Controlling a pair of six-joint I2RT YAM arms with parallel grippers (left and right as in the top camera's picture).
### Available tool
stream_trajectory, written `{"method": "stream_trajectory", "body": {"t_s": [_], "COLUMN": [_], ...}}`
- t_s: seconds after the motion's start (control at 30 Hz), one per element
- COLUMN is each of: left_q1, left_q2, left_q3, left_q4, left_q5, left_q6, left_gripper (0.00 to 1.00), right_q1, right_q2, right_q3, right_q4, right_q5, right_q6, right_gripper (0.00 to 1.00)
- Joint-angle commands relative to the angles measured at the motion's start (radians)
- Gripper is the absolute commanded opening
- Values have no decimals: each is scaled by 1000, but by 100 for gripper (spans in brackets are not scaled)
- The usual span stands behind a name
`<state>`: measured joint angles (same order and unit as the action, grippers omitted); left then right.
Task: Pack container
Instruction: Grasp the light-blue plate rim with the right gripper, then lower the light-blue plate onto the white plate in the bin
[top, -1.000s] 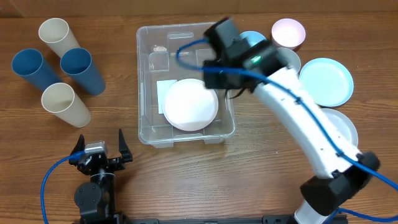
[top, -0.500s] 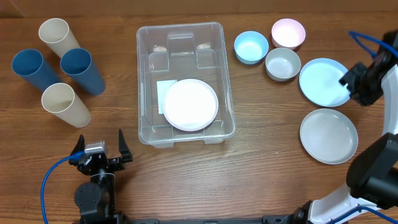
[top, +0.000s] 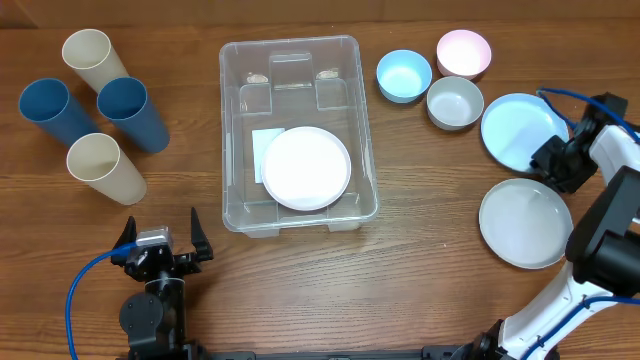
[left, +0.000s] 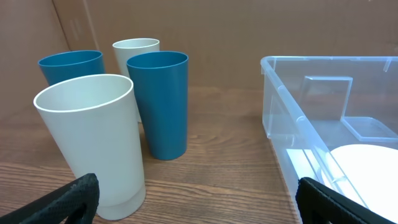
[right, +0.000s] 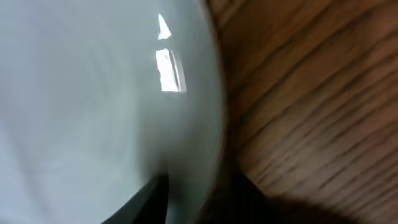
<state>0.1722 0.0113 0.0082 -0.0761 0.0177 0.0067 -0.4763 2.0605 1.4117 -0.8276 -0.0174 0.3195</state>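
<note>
Now, right hand low at light blue plate rim, left hand spread.

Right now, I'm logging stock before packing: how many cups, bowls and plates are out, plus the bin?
Cups: 4
Bowls: 3
Plates: 3
Bin: 1
Total: 11

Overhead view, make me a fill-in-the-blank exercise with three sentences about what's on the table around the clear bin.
1. The container holds one white ____.
2. Left of the container stand ____ cups, two blue and two cream.
3. The three bowls right of the container are blue, grey and ____.
Missing words: plate; four; pink.
</note>
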Motion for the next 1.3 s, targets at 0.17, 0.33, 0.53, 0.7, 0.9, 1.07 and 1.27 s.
{"method": "stream_trajectory", "body": {"t_s": [0.17,0.33,0.53,0.7,0.9,1.07,1.27], "left_q1": [7,7,7,7,7,7,7], "left_q2": [-7,-7,-7,-7,-7,-7,-7], "left_q3": [-3,-3,-3,-3,-3,-3,-3], "left_q4": [-2,-2,-2,-2,-2,-2,-2], "left_q5": [1,1,1,1,1,1,1], "left_q6": [13,13,13,13,13,13,13], "left_gripper": [100,100,100,100,100,100,100], "right_q1": [-10,-55,-74,89,576,837,974], "right_q2": [16,-17,-158,-294,-322,-251,-195], "right_q3": [5,177,446,562,551,423,221], "right_q4": [-14,-178,-373,-499,-500,-362,-172], "right_q5": [16,35,35,-130,-103,-88,-109], "right_q6": [21,9,-6,-67,-61,-34,15], "right_gripper": [4,4,4,4,4,4,4]}}
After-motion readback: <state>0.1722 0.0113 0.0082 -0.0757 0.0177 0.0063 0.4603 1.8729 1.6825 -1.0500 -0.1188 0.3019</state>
